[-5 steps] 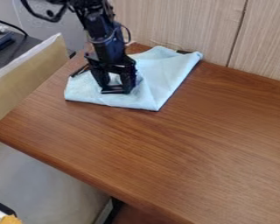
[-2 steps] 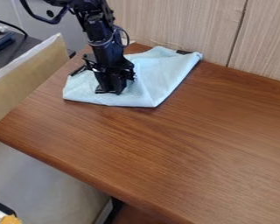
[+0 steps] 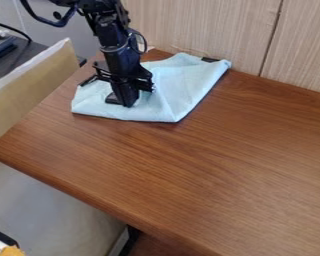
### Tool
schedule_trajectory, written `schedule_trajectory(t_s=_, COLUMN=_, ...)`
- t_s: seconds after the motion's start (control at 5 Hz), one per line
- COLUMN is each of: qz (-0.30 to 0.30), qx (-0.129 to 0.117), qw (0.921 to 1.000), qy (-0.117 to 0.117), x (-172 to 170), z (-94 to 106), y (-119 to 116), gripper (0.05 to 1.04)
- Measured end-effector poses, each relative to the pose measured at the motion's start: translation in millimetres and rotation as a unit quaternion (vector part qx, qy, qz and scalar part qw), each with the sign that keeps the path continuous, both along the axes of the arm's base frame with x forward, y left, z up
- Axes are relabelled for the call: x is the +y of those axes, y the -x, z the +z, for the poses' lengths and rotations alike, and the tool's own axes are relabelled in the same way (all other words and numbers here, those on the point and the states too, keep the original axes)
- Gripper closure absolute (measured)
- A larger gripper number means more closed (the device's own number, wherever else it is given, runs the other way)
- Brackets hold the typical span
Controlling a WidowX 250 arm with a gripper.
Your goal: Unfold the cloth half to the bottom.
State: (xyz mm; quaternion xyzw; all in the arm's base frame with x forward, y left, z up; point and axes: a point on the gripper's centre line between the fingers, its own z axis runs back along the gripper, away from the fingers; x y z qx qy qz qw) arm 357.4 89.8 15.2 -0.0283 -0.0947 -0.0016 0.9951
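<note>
From here I see a smooth brown wood table (image 3: pixel 209 165) with a soft sheen, a matt, creased pale-blue cloth (image 3: pixel 183 80) at its upper left, and a wood-grained wall (image 3: pixel 196 25) with fine streaks along the frame's top.

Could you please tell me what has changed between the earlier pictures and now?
The gripper's fingers have drawn together over the cloth; whether they grip it is unclear. The cloth's near edge has shifted slightly up the picture. Its far corner by the wall stayed put.
</note>
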Motion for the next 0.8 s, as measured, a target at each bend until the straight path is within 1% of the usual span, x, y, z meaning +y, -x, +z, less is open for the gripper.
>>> schedule_trajectory(t_s=0.2, qz=0.001, qx=-0.011, qw=0.9999, qy=0.001, x=-1, z=10.6, y=-2, gripper=1.029)
schedule_trajectory(t_s=0.4, qz=0.007, qx=-0.021, qw=0.9997, qy=0.01, x=-3, z=26.2, y=-3, gripper=1.029)
schedule_trajectory(t_s=0.6, qz=0.01, qx=-0.048, qw=0.9987, qy=0.017, x=-7, z=54.4, y=-4, gripper=1.029)
schedule_trajectory(t_s=0.8, qz=0.018, qx=-0.068, qw=0.9972, qy=0.025, x=-6, z=76.3, y=23, gripper=1.029)
